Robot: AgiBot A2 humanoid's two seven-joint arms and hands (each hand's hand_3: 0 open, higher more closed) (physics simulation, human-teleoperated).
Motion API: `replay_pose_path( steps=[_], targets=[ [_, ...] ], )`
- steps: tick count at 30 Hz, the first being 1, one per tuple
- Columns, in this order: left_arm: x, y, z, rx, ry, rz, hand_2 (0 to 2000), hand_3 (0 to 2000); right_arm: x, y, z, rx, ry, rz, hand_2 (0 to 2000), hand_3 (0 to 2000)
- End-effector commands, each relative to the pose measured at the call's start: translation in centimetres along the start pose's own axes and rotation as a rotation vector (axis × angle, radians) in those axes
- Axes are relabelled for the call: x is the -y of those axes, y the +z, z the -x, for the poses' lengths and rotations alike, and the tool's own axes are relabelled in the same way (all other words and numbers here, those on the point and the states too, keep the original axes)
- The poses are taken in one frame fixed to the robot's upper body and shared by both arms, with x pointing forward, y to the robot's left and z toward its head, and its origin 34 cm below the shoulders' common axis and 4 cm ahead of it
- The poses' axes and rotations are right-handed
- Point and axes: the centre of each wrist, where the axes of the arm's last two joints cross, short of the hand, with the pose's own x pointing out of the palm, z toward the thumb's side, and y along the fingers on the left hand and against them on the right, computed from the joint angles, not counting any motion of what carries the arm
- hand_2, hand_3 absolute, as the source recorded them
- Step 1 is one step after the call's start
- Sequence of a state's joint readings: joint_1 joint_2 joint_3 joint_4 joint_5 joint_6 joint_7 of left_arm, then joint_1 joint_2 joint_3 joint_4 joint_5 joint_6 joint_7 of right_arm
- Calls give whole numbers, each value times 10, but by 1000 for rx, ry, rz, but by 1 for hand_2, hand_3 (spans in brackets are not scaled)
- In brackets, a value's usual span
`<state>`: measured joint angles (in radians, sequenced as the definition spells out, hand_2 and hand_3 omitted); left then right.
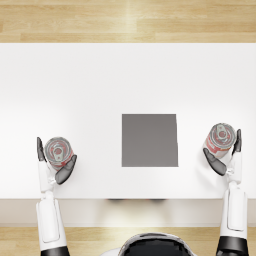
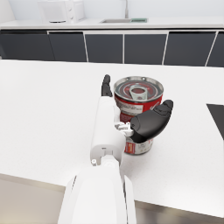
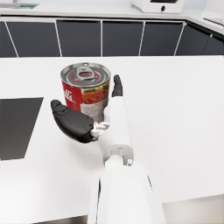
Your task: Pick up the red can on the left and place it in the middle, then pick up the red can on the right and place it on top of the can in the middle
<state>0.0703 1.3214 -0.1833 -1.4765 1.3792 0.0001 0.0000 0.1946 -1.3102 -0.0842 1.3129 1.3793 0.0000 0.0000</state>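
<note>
The head view looks steeply down on the white table (image 1: 100, 80). Each wrist view looks along its forearm toward twelve o'clock, close, sharing the dark mat (image 1: 149, 140).

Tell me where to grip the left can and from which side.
Grip the left can round its red side wall, coming in level from the table's near edge. It stands upright with its pull-tab top up, and the left robot hand already brackets both sides.
</note>
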Motion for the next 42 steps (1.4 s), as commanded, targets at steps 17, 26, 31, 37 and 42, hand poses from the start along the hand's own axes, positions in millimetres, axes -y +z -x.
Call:
replay_pose_path(
  steps=[17,26,31,37,42],
  targets=[
    [-16,-10,0,35,-24,41,2000,1307,23,3,-4,49,40,-10,2000,980],
    [-11,48,-38,32,-151,-185,2000,1520,10,80,-22,47,86,300,2000,1520],
    [-14,56,-83,44,-305,-208,2000,1520,5,91,-33,50,119,346,2000,1520],
    [-31,70,-159,90,-502,-217,2000,1520,4,108,-45,57,158,407,2000,1520],
    [-45,78,-194,96,-575,-205,2000,1520,6,120,-50,66,171,445,2000,1520]
  ],
)
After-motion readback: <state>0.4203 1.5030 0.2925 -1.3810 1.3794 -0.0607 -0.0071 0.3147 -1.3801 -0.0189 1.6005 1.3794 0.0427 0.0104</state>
